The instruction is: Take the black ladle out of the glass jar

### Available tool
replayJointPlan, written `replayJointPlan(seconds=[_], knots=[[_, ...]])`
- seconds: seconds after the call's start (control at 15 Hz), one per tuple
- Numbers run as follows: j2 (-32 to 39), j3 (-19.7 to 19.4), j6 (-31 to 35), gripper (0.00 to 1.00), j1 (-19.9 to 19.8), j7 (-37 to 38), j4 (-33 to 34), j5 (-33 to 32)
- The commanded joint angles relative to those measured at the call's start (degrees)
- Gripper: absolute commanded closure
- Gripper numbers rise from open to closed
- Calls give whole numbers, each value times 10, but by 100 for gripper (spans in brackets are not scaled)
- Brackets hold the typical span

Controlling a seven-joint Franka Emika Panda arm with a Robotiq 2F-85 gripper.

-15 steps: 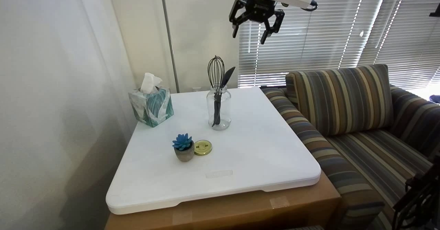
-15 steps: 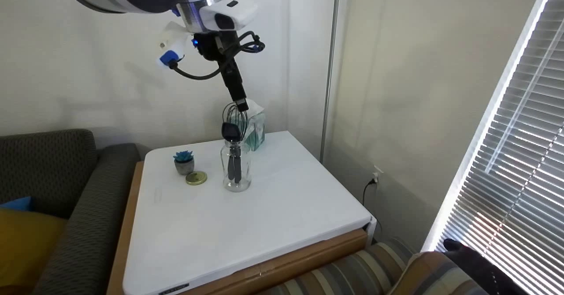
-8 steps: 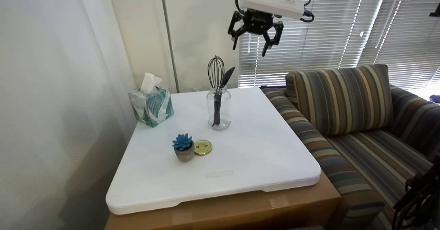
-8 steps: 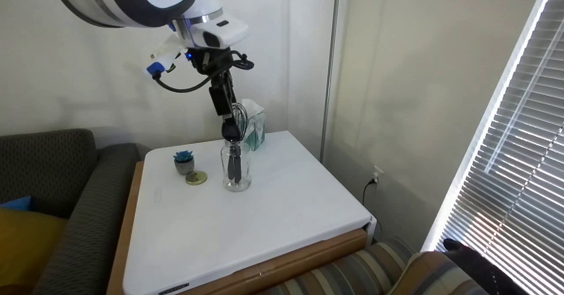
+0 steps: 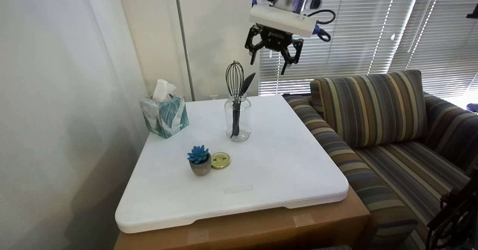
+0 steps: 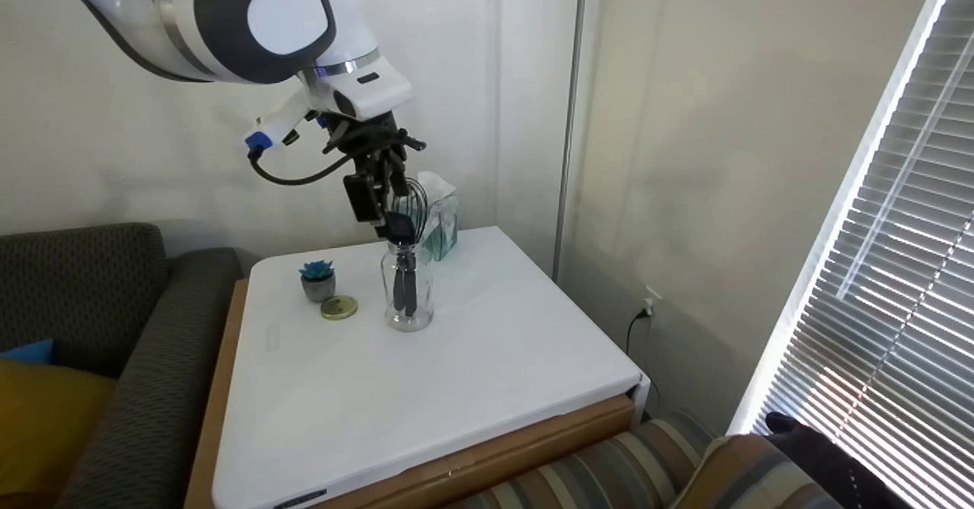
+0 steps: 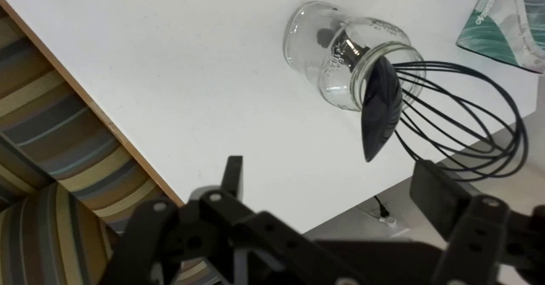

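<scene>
The black ladle (image 5: 248,83) leans in the clear glass jar (image 5: 244,126), its bowl above the rim. In the wrist view the ladle (image 7: 380,106) sticks out of the mouth of the jar (image 7: 306,42), beside the whisk wires. The ladle (image 6: 399,227) and jar (image 6: 422,296) also show in an exterior view. My gripper (image 5: 267,68) is wide open and empty, above and beside the ladle's bowl. In the wrist view the gripper (image 7: 330,160) has the bowl's tip ahead of the gap, apart from the fingers. The right finger (image 7: 438,195) overlaps the whisk's edge there; I cannot tell if they touch.
A black wire whisk (image 5: 234,79) stands in the same jar, close to the ladle. A teal tissue box (image 5: 166,117), a blue succulent pot (image 5: 200,164) and a gold lid (image 5: 220,160) are on the white table (image 5: 283,167). A striped sofa (image 5: 366,111) stands beside it.
My open gripper has come down steadily toward the tops of the utensils, and slightly left in an exterior view. The jar, ladle and whisk have not moved.
</scene>
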Motion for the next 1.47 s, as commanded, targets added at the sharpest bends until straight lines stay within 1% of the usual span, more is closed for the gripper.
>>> replayJointPlan(seconds=[0.0, 0.2, 0.27, 0.33, 0.4, 0.6, 0.87, 1.07, 1.2, 1.4], knots=[[13, -21, 58, 0, 15, 42, -7, -16], [22, -36, 111, 0, 26, 61, -15, -24], [26, -38, 124, 0, 26, 66, -17, -16], [26, -28, 135, 0, 18, 47, -22, -6], [24, -30, 105, 0, 22, 47, -8, -5], [29, -31, 120, 0, 23, 46, -11, -3], [35, -60, 118, 0, 49, 59, -4, -30], [35, -65, 120, 0, 55, 55, -4, -29], [34, -61, 126, 0, 52, 49, -6, -25], [35, -46, 136, 0, 41, 32, -7, -13]])
